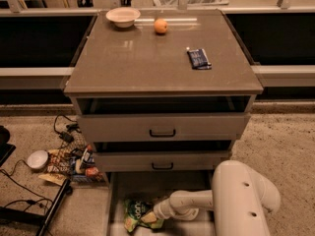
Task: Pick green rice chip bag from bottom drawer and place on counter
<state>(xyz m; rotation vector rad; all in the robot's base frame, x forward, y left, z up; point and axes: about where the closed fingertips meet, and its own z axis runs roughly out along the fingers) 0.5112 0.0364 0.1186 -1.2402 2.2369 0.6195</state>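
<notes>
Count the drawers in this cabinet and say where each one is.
3. The top drawer sits just under the counter, the middle drawer below it, and the bottom drawer is pulled out lowest, where the tool is at the green rice chip bag. None appears hidden.

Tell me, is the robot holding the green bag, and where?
Cannot tell. The tool is in the drawer, at the right edge of the bag, but no grip shows.

Gripper (157, 213) low in the pulled-out bottom drawer (162, 182), right against the green rice chip bag (135, 214), which lies on the drawer floor. Counter (147, 68) holds white bowl (122, 16), orange (161, 26), dark-blue packet (199, 59).
</notes>
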